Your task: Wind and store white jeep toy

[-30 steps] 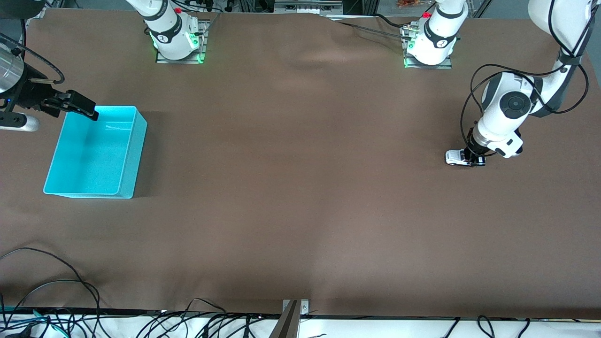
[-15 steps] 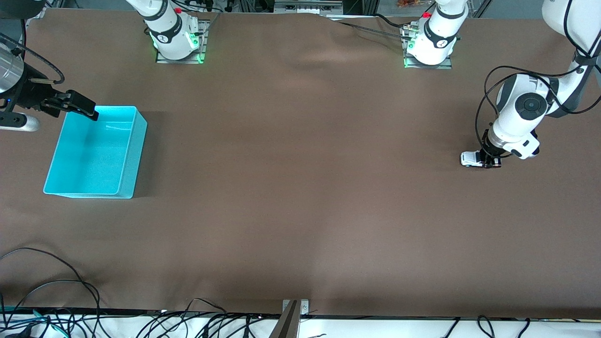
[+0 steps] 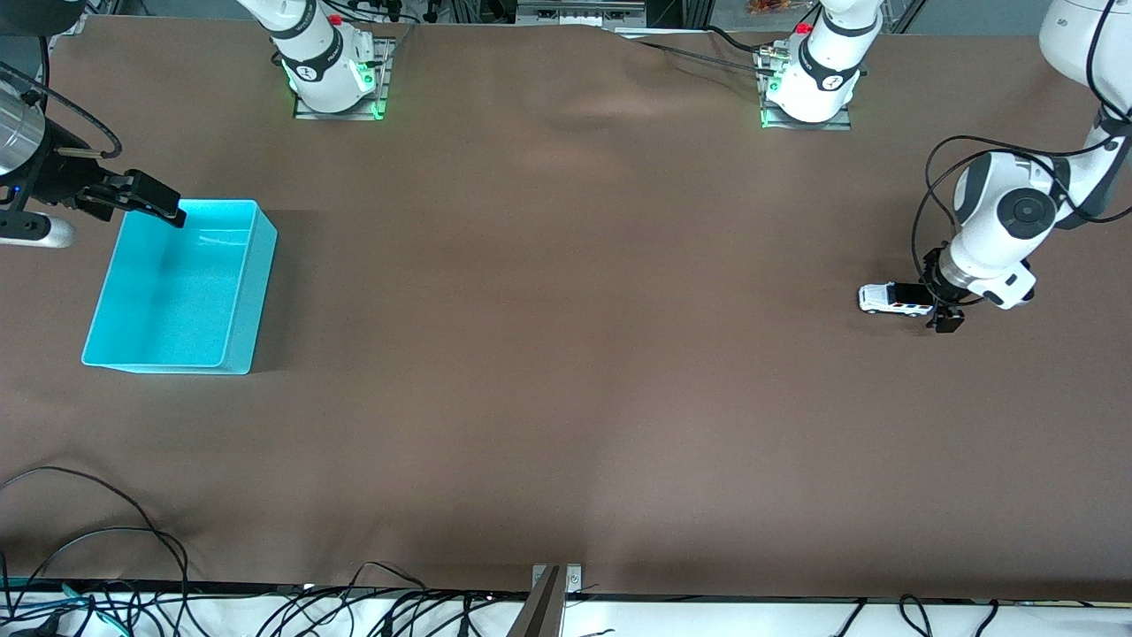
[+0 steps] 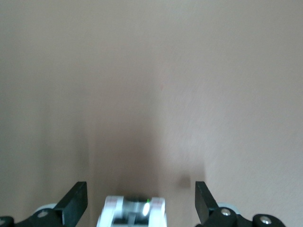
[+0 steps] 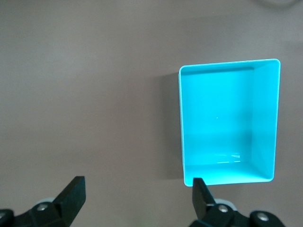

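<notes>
**Two tools spread wide, toy car loose on the table**

Two arms over a brown cloth-covered table (image 3: 566, 354). Toward the left arm's end, on the cloth: small boxy white jeep toy (image 3: 895, 299) with black roof, dark windows and wheels, standing on its wheels, lengthwise along the table. Just beside its rear end, down close to the cloth: left tool (image 3: 941, 301), black fingers parted wide, pinching nothing. One finger (image 3: 948, 322) seen nearer the front camera than the toy's rear, the other mostly hidden under the white wrist. From the left wrist view, same story: toy's white end (image 4: 131, 212) centred between the two dark fingertips (image 4: 75, 202), clear gaps of bare cloth on both flanks, no contact on either side. Toy's nose pointed away from the tool, toward the right arm's end.

At the right arm's end: open-topped cyan plastic rectangular bin (image 3: 252, 292), well apart from the toy, about half the table length between them. Up in the air over the bin's corner farthest from the front camera: right tool (image 3: 146, 200), fingers likewise spread, gripping nothing, waiting. From the right wrist view, bin (image 5: 265, 118) seen from above, nothing visible inside, both black fingertips (image 5: 72, 194) framing bare cloth beside it.

Along the table edge nearest the front camera: tangle of black cables (image 3: 106, 566).
</notes>
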Controlling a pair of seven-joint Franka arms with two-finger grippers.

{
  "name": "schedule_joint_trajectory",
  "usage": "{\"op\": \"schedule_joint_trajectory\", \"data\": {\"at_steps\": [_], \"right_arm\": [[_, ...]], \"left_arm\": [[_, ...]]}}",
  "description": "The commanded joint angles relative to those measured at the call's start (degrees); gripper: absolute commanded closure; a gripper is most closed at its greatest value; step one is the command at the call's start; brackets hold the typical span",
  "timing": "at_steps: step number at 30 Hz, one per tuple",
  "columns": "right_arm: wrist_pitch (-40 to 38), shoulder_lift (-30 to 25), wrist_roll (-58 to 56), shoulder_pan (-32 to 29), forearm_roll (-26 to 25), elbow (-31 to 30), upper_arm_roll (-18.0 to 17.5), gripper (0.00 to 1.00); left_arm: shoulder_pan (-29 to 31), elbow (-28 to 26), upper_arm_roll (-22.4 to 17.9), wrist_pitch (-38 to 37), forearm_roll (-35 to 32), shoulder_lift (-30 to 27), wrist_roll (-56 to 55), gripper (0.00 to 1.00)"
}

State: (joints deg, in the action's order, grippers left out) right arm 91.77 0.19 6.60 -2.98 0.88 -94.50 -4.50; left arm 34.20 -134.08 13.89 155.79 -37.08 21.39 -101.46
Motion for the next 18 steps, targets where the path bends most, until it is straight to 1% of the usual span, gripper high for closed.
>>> {"op": "schedule_joint_trajectory", "data": {"at_steps": [1,4,6,11,14,18], "right_arm": [[-0.19,-0.02,-0.63,-0.10,-0.08,0.72,-0.16,0.00],[-0.19,-0.02,-0.63,-0.10,-0.08,0.72,-0.16,0.00],[-0.19,-0.02,-0.63,-0.10,-0.08,0.72,-0.16,0.00],[-0.19,-0.02,-0.63,-0.10,-0.08,0.72,-0.16,0.00],[-0.19,-0.02,-0.63,-0.10,-0.08,0.72,-0.16,0.00],[-0.19,-0.02,-0.63,-0.10,-0.08,0.72,-0.16,0.00]], "left_arm": [[1.57,0.14,0.43,-0.49,-0.53,-2.48,3.81,0.00],[1.49,0.49,0.69,-1.89,-0.62,-3.89,5.48,0.00],[1.57,1.10,1.57,-3.29,-0.53,-4.86,7.32,0.00],[1.57,4.61,3.59,-9.17,0.52,-5.92,11.71,0.00],[1.66,8.04,5.26,-13.83,3.76,-6.18,16.45,0.00],[1.57,12.96,6.06,-19.99,10.17,-7.06,25.59,0.00]]}}
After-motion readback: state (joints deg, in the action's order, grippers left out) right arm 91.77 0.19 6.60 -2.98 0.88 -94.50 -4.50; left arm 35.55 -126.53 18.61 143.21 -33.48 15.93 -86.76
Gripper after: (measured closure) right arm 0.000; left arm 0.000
